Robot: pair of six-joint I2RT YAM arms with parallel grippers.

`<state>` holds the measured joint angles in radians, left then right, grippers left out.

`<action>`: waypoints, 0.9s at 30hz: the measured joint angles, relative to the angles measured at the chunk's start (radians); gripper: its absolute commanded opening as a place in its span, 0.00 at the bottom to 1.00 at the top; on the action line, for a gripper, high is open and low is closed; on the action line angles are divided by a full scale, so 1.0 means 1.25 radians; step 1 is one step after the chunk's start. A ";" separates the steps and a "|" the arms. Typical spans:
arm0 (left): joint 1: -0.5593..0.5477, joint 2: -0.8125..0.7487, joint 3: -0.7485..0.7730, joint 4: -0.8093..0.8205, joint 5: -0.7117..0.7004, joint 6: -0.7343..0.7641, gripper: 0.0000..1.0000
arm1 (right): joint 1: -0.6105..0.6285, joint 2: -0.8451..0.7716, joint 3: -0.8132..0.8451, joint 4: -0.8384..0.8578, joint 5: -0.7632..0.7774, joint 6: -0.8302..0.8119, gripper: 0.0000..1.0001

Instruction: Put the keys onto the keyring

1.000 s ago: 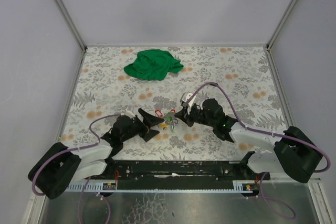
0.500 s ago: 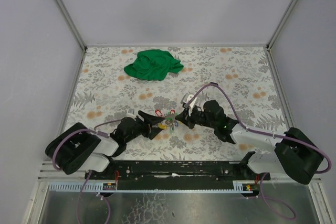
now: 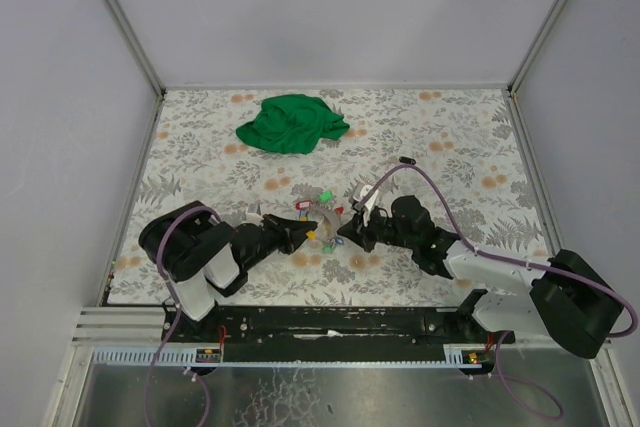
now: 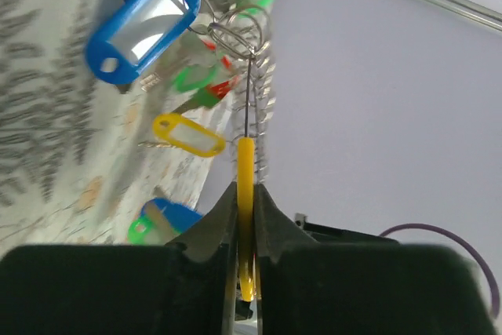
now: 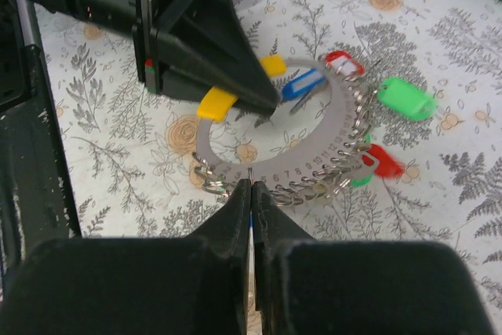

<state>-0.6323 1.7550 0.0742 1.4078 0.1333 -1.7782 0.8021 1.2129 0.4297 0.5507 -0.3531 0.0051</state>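
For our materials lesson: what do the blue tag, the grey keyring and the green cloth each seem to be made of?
Blue tag: probably glossy plastic, with a clear window that catches glare.
Keyring: a flat, matte grey band. It could be plastic or coated metal. Its small loops glint like steel wire.
Green cloth: soft fabric, crumpled into folds.

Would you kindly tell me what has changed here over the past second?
The left arm folded in toward the centre, while the left pincer stayed at the bunch, shut on the yellow part of the keyring. The keys fanned out along the keyring, which the left pincer grips; a green key moved farther away. The green cloth stayed put.
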 measured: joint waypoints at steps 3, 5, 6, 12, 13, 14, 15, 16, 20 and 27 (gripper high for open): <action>0.003 -0.011 0.006 0.037 -0.011 0.031 0.00 | 0.000 -0.023 -0.005 -0.030 -0.002 0.009 0.18; 0.007 -0.039 0.013 0.038 -0.010 0.076 0.00 | 0.000 -0.048 -0.005 -0.043 0.001 0.014 0.24; 0.013 -0.060 0.018 0.031 -0.005 0.103 0.00 | 0.000 -0.064 -0.005 -0.044 0.003 0.016 0.25; 0.037 -0.210 0.088 -0.032 0.030 0.320 0.00 | 0.000 -0.204 -0.025 -0.061 0.045 0.021 0.33; 0.040 -0.237 0.104 -0.051 0.039 0.363 0.00 | 0.000 -0.227 -0.032 -0.062 0.059 0.021 0.34; 0.041 -0.260 0.117 -0.068 0.049 0.402 0.00 | 0.000 -0.247 -0.039 -0.063 0.067 0.021 0.35; 0.041 -0.283 0.129 -0.085 0.057 0.443 0.00 | 0.000 -0.265 -0.047 -0.063 0.080 0.021 0.35; 0.042 -0.308 0.142 -0.108 0.071 0.487 0.00 | 0.000 -0.284 -0.059 -0.061 0.091 0.020 0.35; 0.046 -0.383 0.171 -0.189 0.104 0.625 0.00 | 0.000 -0.335 -0.113 -0.028 0.121 0.007 0.36; 0.049 -0.461 0.181 -0.295 0.140 0.792 0.00 | 0.000 -0.391 -0.199 0.045 0.120 -0.063 0.35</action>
<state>-0.5705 1.1786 0.3000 1.0386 0.3080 -0.7883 0.8024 0.7246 0.1814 0.6071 -0.2028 -0.0742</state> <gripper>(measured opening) 0.036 0.362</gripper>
